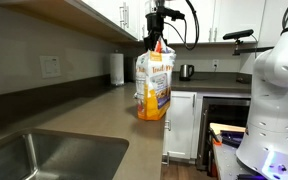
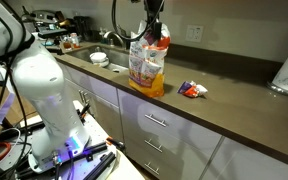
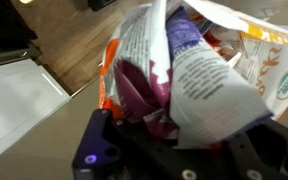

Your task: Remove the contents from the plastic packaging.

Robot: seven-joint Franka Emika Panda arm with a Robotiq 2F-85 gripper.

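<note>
Directly above the bag (image 1: 154,88), the pincer (image 1: 157,42) clenches a small packet at its top; the bag stands upright, base on the worktop (image 1: 84,115).

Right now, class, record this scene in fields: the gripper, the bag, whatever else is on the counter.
plastic packaging: upright, base on the counter near its front edge
gripper: shut on another small packet at the packaging's top
small packet: red, white, blue; lies on the counter, apart from the packaging
sink: set in the counter, farther along
</note>
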